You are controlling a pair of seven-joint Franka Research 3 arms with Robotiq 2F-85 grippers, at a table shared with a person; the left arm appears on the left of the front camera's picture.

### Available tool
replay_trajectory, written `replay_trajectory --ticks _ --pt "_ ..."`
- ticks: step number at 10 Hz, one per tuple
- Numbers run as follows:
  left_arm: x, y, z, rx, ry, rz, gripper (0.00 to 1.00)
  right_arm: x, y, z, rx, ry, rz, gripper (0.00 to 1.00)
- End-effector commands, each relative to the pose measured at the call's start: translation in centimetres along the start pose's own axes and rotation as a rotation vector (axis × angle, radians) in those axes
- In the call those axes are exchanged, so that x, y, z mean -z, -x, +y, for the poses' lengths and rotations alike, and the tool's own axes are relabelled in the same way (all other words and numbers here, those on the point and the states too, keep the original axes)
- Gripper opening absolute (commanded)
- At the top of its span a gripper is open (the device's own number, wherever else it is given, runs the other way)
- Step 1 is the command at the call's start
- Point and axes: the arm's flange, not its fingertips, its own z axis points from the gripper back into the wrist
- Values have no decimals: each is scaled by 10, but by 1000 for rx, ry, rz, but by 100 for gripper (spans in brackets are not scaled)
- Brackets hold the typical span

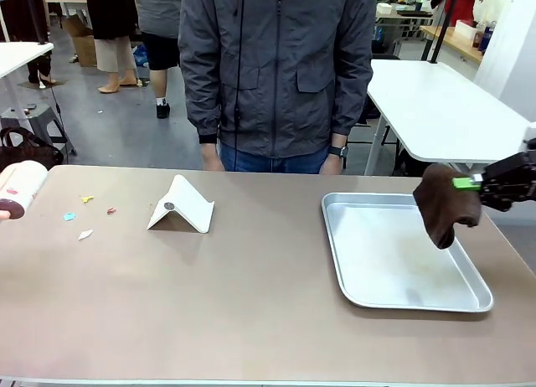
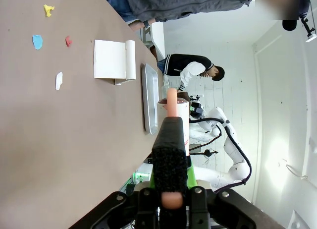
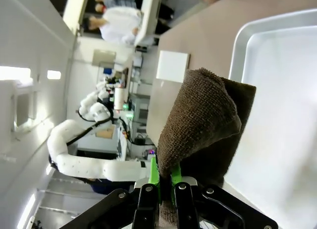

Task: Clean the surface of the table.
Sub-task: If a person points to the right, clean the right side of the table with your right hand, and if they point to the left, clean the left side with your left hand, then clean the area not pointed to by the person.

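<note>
The table fills the lower half of the front view from edge to edge: a wide rectangular top, smooth, matte, taupe-brown, with a thin pale edge along the bottom of the frame.

At its middle left lie 4 small scraps: a yellow scrap, a blue scrap, a pink scrap and a white scrap, near one another but apart. Right of them, upper centre, stands a white folded stand. At the right rests a shiny silver tray, flat on the top.

Over the tray's upper right corner hangs a brown cloth, pinched by the right gripper, which enters from the right edge. In the right wrist view its 2 fingers are clamped together on the cloth's lower fold.

At the left edge of the front view a white roller hovers over the table. In the left wrist view the left gripper is clamped on the roller's pink handle.

Behind the table, top centre, stands a person in a grey jacket. A white-topped table sits upper right, on a grey floor.
</note>
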Motion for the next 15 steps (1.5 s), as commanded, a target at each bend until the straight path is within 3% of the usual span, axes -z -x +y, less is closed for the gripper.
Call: replay_trajectory --ticks 1,6,7,15 --pt "1 3 -3 6 2 0 0 -31 27 17 24 -30 -71 10" --pt "1 3 -3 6 2 0 0 -97 52 7 87 -14 -229 10" --pt "1 3 -3 6 2 0 0 -86 45 6 46 -32 -184 10" --pt "1 3 -3 6 2 0 0 -86 45 6 46 -32 -184 10"
